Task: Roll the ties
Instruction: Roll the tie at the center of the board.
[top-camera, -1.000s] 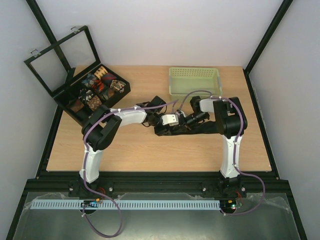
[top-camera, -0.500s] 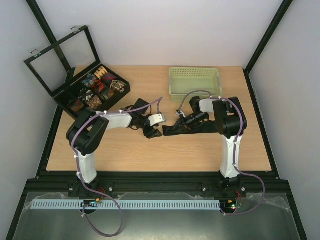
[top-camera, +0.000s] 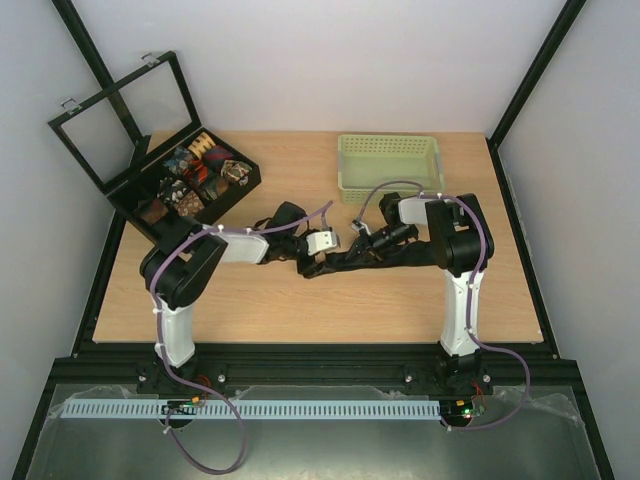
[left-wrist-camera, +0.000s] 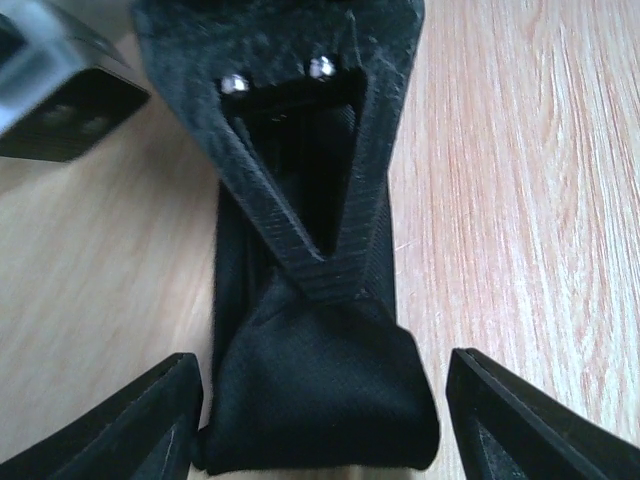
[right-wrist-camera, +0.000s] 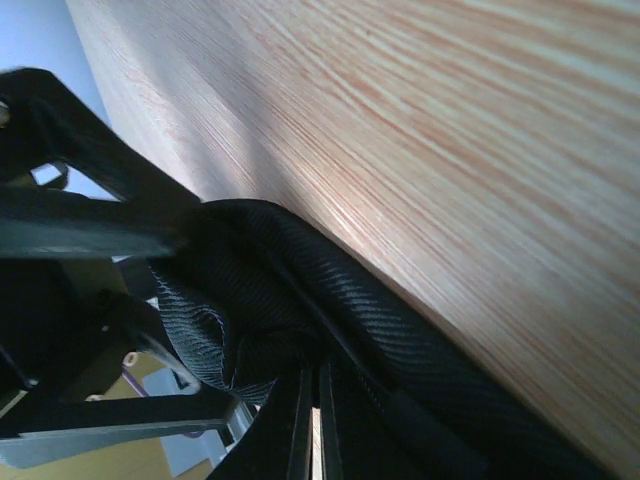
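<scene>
Across the middle of the table (top-camera: 300, 310), in the overhead view, the black tie (top-camera: 400, 257) lies as a long rumpled strip. Its left end is at the left gripper (top-camera: 312, 263), and the right gripper (top-camera: 358, 243) is on it a little further along. Rolled ties (top-camera: 200, 170) sit in the open box (top-camera: 232, 198) at the far left, well apart from the work. The green basket (top-camera: 390, 183) stands at the far edge.

Down at the left wrist, the two fingers (left-wrist-camera: 140, 425) stand apart, one on each side of the folded end of the black tie (left-wrist-camera: 320, 390) and close to its edges. The right gripper (left-wrist-camera: 322, 275) reaches in from the top, tips together, pressing the strip just behind that fold. The step in hand looks like starting the roll. To do it well, the left gripper (left-wrist-camera: 320, 425) should close squarely on the doubled end (not on one corner) and turn it over towards the pinned spot. Keeping both edges level should stop the coil from coning.

Close in at the right wrist, the right gripper (right-wrist-camera: 310, 420) has its fingers pressed together, clamped on the black tie (right-wrist-camera: 290, 290), whose weave humps up around the tips. That hold probably needs to be firm enough to anchor the strip without stretching it. Slippery cloth may slide, so I would favour a slow first turn.
</scene>
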